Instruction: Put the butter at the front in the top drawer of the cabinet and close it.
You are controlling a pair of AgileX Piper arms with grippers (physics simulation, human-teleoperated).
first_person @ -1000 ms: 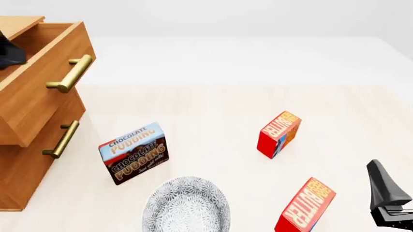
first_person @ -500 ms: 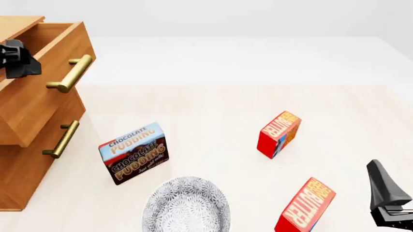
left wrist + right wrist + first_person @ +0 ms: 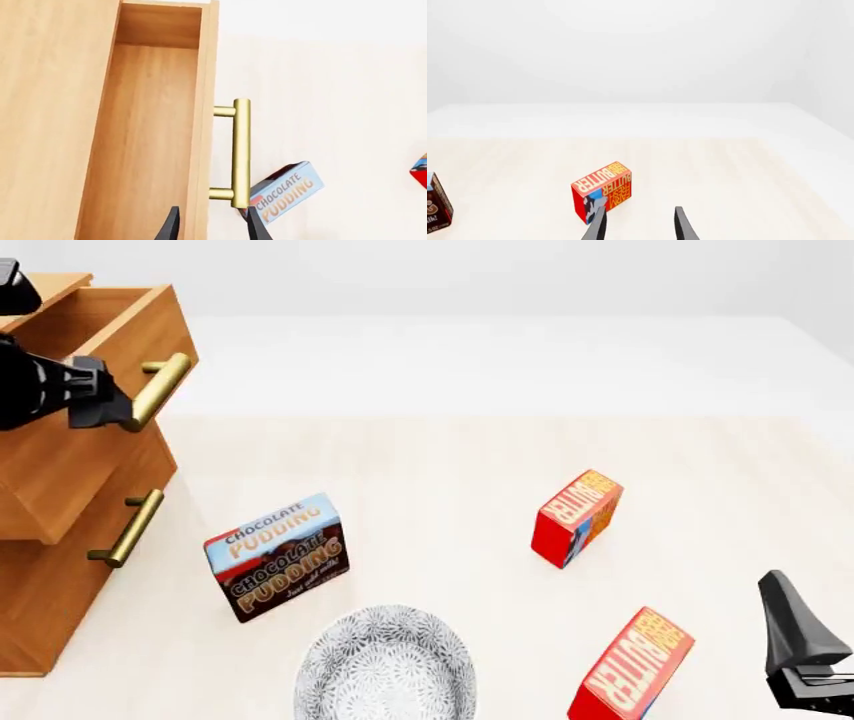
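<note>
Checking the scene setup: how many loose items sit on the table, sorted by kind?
Butter boxes: 2
Chocolate Pudding box: 1
Patterned plate: 1
Total: 4

We are seeing the top drawer (image 3: 83, 390) standing pulled out of the cabinet (image 3: 54, 570), its inside showing bare wood in the left wrist view, so the way in from above is lying open. The left gripper (image 3: 100, 400) is hanging just beside the drawer's brass handle (image 3: 150, 390). Below the drawer, a Chocolate Pudding box (image 3: 276, 555) and a patterned plate (image 3: 384, 665) are crowding the table (image 3: 441, 470); beyond them, two butter boxes (image 3: 578, 518) (image 3: 631, 665) are standing well apart, with bare table between.
</note>
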